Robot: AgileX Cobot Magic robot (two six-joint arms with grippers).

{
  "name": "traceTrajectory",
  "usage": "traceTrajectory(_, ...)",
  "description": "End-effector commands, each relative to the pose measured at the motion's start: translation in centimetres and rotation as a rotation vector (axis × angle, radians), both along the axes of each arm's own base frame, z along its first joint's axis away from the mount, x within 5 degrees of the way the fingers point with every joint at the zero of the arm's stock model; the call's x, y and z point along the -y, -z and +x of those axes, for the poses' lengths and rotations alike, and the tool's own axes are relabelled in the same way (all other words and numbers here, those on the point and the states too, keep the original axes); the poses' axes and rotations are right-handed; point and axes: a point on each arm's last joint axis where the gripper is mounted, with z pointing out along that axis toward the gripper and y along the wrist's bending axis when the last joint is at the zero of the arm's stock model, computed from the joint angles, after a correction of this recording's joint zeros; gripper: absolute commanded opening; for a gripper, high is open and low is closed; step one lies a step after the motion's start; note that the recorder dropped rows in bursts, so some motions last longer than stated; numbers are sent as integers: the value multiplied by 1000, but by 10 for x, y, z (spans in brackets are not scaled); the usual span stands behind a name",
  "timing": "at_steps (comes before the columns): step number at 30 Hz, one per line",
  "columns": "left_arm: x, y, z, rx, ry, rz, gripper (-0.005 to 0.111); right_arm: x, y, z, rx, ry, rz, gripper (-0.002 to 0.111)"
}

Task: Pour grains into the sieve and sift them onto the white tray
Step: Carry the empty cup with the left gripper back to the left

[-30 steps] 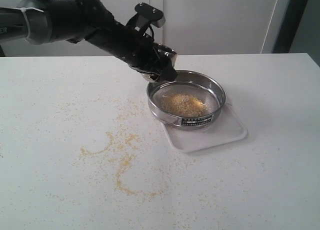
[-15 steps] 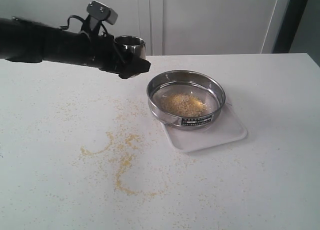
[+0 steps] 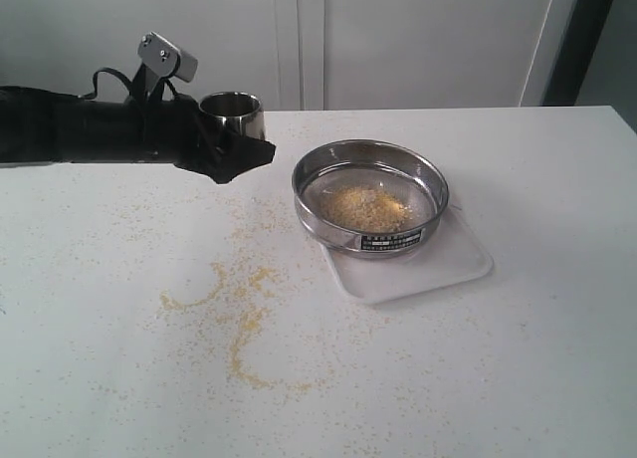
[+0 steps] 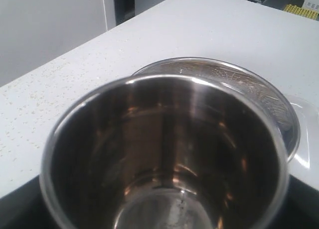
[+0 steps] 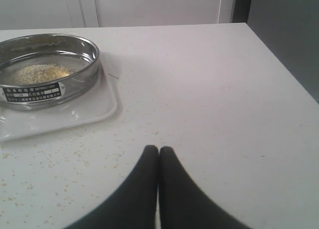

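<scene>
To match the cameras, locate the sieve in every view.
Exterior view: the sieve sits right of centre on the white tray.
Left wrist view: sieve partly hidden behind the steel cup.
Right wrist view: sieve on the tray, beyond the shut right pincer.
Shared landmark: the white tray.

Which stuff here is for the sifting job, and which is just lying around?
For the job: sieve, grains piled in it, white tray under it, empty steel cup in the left claw.
Just lying about: spilled grains scattered on the table; the right claw, shut and idle.
</scene>
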Motion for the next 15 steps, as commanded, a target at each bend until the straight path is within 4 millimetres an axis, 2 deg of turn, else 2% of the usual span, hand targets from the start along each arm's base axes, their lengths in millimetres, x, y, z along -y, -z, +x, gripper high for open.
traceTrajectory(1,-4,-5,1,118,8,62,0,0,0,0,14,5,-6,0)
traceTrajectory(9,-24,-6,7,111,-12,23,0,0,0,0,14,5,-6,0)
traceTrajectory(15,-39,0,15,64,-143,88,0,0,0,0,14,5,-6,0)
